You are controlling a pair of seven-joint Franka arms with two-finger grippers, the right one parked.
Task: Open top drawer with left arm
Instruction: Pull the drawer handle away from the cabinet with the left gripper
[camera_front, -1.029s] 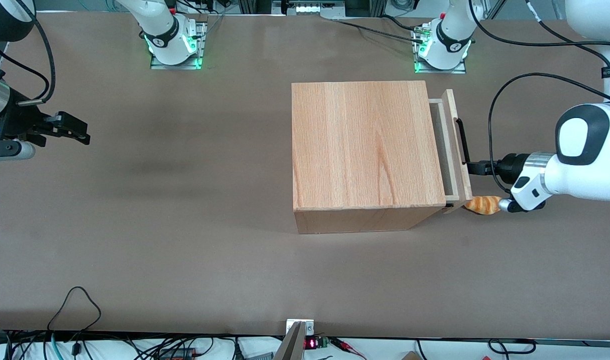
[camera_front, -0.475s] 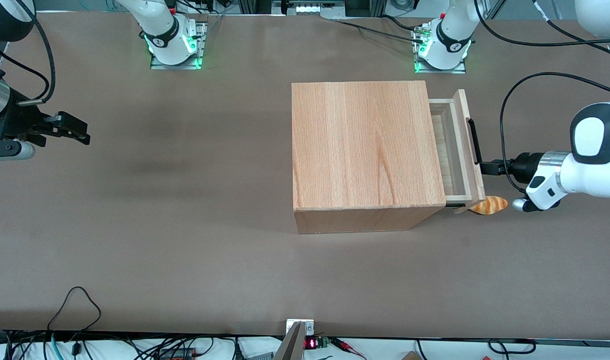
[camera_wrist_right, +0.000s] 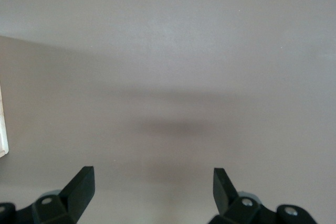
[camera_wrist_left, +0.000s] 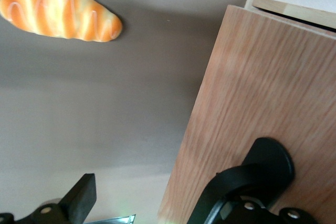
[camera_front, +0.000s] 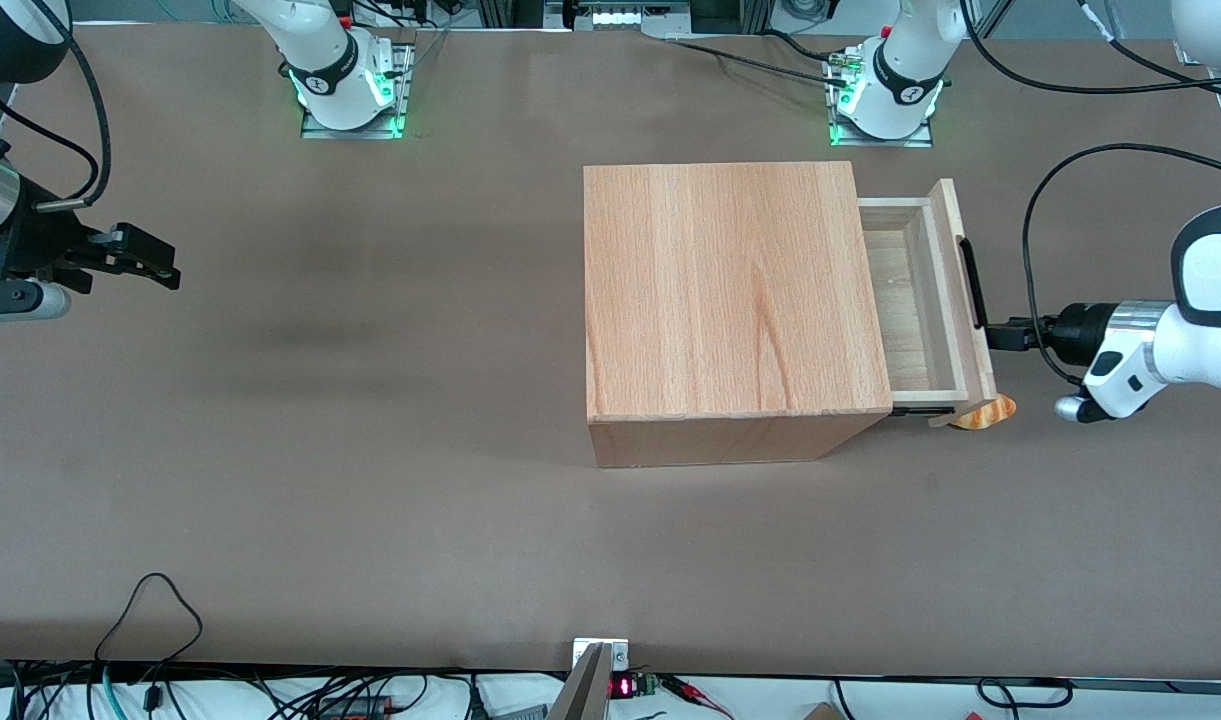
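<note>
Top drawer [camera_front: 915,300] part-out, pale plank floor, black bar handle [camera_front: 972,283] inside gripper's [camera_front: 992,333] spread jaws, unclamped.

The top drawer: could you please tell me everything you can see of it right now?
The top drawer is a shallow light-wood tray with a pale plank floor, slid partly out of the oak-coloured casing toward the working arm's end. Its thicker front panel carries a long black bar handle. The left arm's pincer is at that handle. Nothing shows inside. A striped bread roll lies on the table beside the front panel.
</note>
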